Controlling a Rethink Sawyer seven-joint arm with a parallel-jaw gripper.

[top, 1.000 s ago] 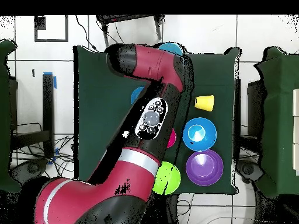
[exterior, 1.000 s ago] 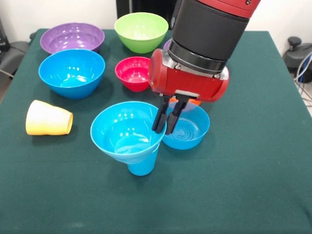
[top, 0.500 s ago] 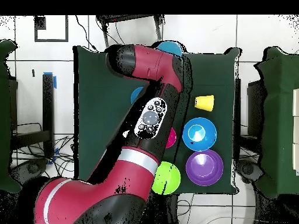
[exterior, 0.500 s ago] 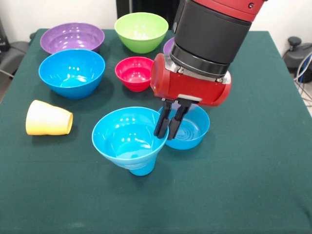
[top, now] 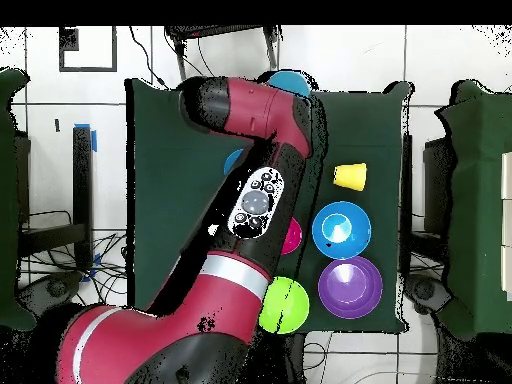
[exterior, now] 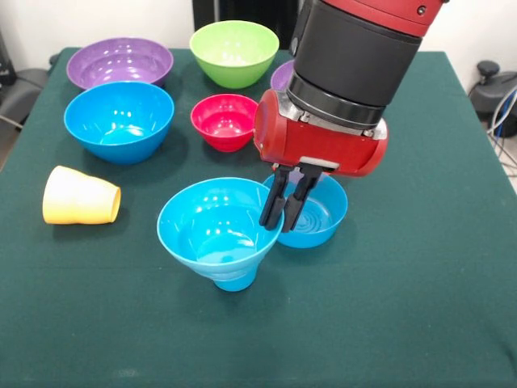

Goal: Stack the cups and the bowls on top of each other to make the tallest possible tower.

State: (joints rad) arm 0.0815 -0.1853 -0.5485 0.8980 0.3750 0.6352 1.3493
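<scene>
The tower stands at the front of the table: a blue bowl (exterior: 212, 230) sits in the mouth of the sky-blue cup (exterior: 234, 282), of which only the base shows. My gripper (exterior: 284, 218) is shut on the bowl's right rim, one finger inside and one outside. A smaller blue bowl (exterior: 317, 217) lies just right of it, behind the fingers. The pale yellow cup (exterior: 79, 196) lies on its side at the left. In the overhead view my arm hides the gripper; part of the tower's bowl (top: 290, 82) and the yellow cup (top: 350, 176) show.
Further back stand a large blue bowl (exterior: 119, 117), a purple bowl (exterior: 119, 62), a lime green bowl (exterior: 234, 50) and a pink-red bowl (exterior: 222, 120). A second purple bowl (exterior: 284, 77) peeks out behind my arm. The green cloth (exterior: 420, 267) ends at the table's edges.
The blue bowl has sunk lower over the cup and shifted slightly right with my gripper. Less of the cup shows now.
</scene>
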